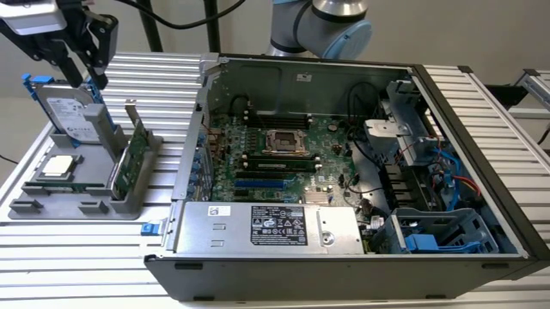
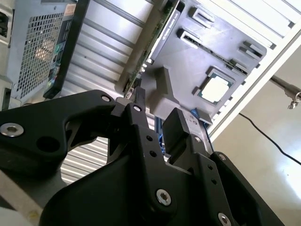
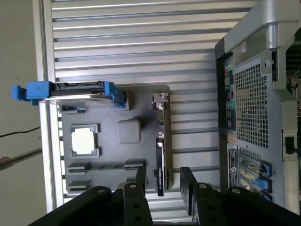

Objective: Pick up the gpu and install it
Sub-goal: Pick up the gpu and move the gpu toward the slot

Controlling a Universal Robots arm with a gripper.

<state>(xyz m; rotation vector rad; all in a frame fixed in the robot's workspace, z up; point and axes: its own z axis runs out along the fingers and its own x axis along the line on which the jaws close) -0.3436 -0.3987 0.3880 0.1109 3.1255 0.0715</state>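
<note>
The gpu [image 1: 129,156] stands on its long edge in a grey holder [image 1: 77,209], a green board with its silver bracket pointing up, at the exterior view's left. In the first wrist view the gpu [image 3: 161,146] appears as a thin edge, and in the second wrist view the gpu [image 2: 153,40] runs along the holder's side. My gripper [image 1: 86,71] hangs high above the holder, over the gpu's side. It is open, and nothing sits between its black fingers in either wrist view, gripper [image 3: 163,181] and gripper [image 2: 157,113]. From above, the fingers line up either side of the card's edge.
The holder also carries a silver hard drive in a blue frame [image 1: 69,112] and a square silver CPU chip [image 1: 56,166]. To the exterior view's right lies the open computer case [image 1: 344,270], its motherboard [image 1: 257,182] exposed. Everything rests on a ribbed metal table [image 1: 86,257].
</note>
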